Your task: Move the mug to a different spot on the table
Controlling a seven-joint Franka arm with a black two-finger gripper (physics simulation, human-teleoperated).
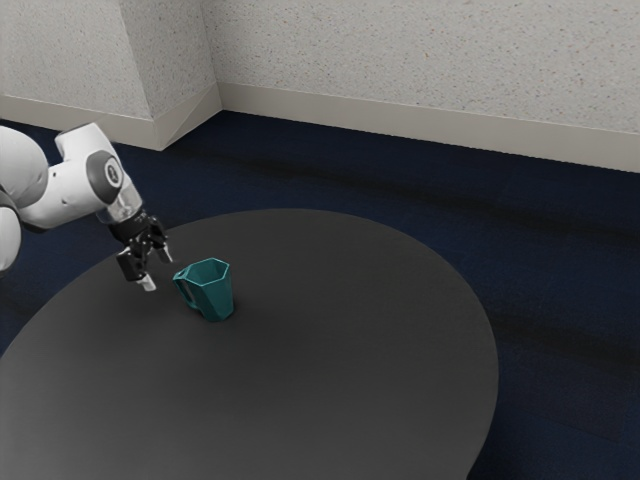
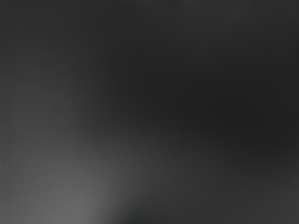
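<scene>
Exterior view: teal mug [image 1: 208, 288] sitting upright on the round dark table [image 1: 330, 380], toward the exterior view's left.
Its long axis is standing vertical, mouth facing up, handle pointing toward the gripper [image 1: 155, 265], which is hovering just beside it, apart, fingers spread and gripping nothing. Dark blue floor [image 1: 480, 230] and pale wall [image 1: 400, 50] are surrounding the table.
</scene>
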